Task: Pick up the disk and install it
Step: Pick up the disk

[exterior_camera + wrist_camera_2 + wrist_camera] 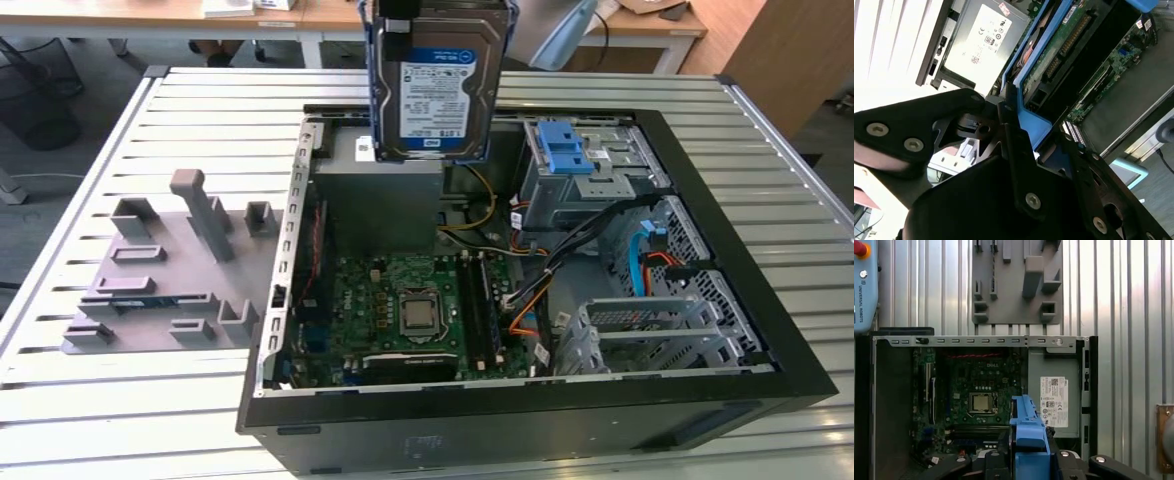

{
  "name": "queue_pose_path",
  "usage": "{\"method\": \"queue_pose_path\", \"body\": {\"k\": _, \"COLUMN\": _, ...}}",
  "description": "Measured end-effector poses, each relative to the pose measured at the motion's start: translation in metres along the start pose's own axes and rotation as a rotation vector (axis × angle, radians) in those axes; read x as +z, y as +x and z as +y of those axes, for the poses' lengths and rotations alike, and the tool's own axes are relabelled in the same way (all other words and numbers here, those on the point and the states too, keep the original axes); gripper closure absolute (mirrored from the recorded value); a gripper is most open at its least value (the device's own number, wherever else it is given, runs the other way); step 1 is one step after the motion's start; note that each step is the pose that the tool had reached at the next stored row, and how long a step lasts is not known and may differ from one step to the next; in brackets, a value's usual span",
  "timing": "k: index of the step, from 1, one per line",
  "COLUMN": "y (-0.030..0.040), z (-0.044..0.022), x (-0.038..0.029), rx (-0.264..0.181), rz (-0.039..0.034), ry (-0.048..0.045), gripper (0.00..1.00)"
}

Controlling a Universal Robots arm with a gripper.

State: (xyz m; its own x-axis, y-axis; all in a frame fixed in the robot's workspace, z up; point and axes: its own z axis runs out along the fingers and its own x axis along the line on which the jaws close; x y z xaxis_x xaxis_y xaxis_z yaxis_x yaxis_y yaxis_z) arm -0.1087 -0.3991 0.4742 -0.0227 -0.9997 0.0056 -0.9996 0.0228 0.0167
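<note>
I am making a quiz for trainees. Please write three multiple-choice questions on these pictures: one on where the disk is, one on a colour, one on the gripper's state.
1. Where is the disk?
A. on the floor
B. in a person's hand
C. in the air above the open computer case

2. What colour is its carrier frame?
A. blue
B. red
C. yellow

3. How is the gripper?
A. open
B. shut on the disk
C. shut on a screwdriver

Answers:
1 C, the exterior view shows it hanging over the case.
2 A, both wrist views show blue.
3 B, the gripper clamps the frame in both wrist views.
</note>
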Motion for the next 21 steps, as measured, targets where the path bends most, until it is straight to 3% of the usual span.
{"method": "queue_pose_path", "body": {"k": 4, "y": 0.0028, "z": -0.0042, "x": 0.0002, "rx": 0.000, "rz": 0.0001, "ry": -0.0001, "gripper": 0.64}}
{"method": "queue_pose_path", "body": {"k": 9, "y": 0.0172, "z": -0.0052, "x": 0.0012, "rx": 0.000, "rz": 0.0001, "ry": -0.0001, "gripper": 0.64}}
{"method": "queue_pose_path", "body": {"k": 11, "y": 0.0204, "z": -0.0093, "x": 0.0017, "rx": 0.000, "rz": -0.0002, "ry": 0.0001, "gripper": 0.64}}
{"method": "queue_pose_path", "body": {"k": 16, "y": 0.0224, "z": -0.0282, "x": 0.0020, "rx": 0.000, "rz": 0.0000, "ry": 0.0000, "gripper": 0.64}}
{"method": "queue_pose_path", "body": {"k": 21, "y": 0.0223, "z": -0.0300, "x": 0.0019, "rx": 0.000, "rz": 0.0000, "ry": -0.0001, "gripper": 0.64}}
